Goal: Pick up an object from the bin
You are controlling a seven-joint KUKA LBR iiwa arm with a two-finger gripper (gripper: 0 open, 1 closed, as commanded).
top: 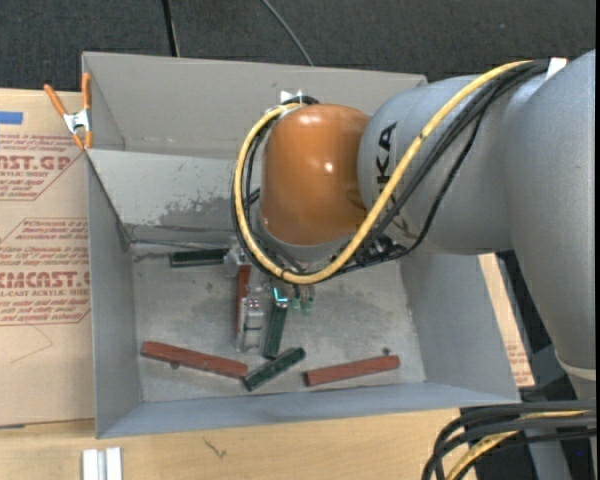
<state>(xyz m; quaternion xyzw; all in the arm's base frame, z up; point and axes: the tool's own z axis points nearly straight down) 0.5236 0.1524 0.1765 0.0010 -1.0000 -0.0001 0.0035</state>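
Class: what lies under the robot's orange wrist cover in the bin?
Below the orange cover appear the gripper, a dark green stick and a short red-brown piece. The bin floor straight beneath the cover is hidden, so anything there cannot be seen.

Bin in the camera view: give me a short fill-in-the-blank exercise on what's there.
The arm reaches into the bin from the view's ____ side.
Its rounded wrist cover is coloured ____.
By the bin's lower wall in the view lie ____ long reddish-brown sticks.
Missing words: right; orange; two.
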